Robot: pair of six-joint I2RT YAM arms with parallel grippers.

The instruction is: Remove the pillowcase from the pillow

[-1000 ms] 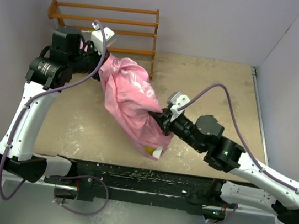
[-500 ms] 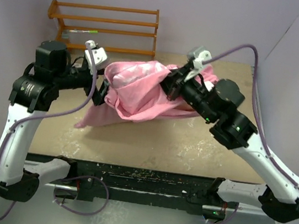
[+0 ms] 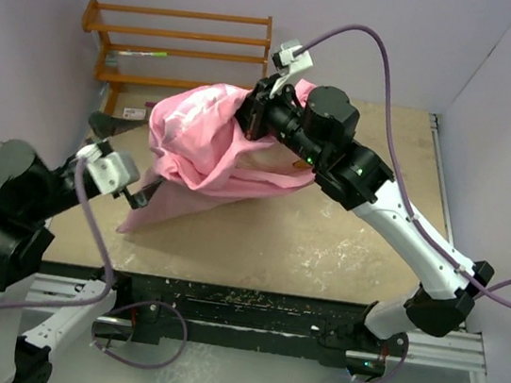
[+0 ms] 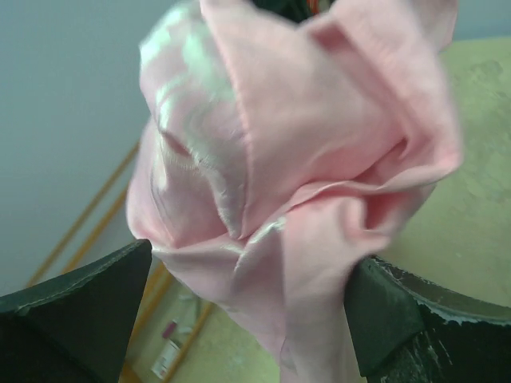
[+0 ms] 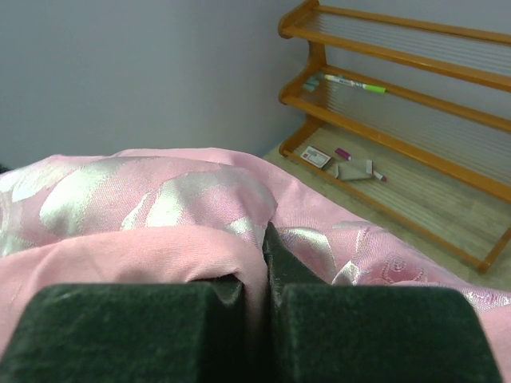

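Observation:
The glossy pink pillowcase (image 3: 199, 150) hangs in a bunched heap from my right gripper (image 3: 252, 115), and its lower corner trails on the table. In the right wrist view, my right gripper (image 5: 267, 267) is shut on a fold of the pillowcase (image 5: 160, 207). My left gripper (image 3: 144, 193) is raised at the near left, beside the trailing corner. In the left wrist view it (image 4: 247, 319) is open, and loose pillowcase (image 4: 295, 159) hangs between its wide-apart fingers (image 4: 72, 311). The pillow is hidden, and I cannot tell whether it is inside the fabric.
A wooden rack (image 3: 180, 48) stands at the far left against the wall, with a marker (image 3: 141, 55) on a shelf and small items (image 5: 343, 163) on its lowest level. The tan table (image 3: 342, 251) ends at a black rail in front.
My left gripper opened, let go of the pillowcase and drew back to the near left. My right arm rose and carried the pillowcase up to the far side and leftward.

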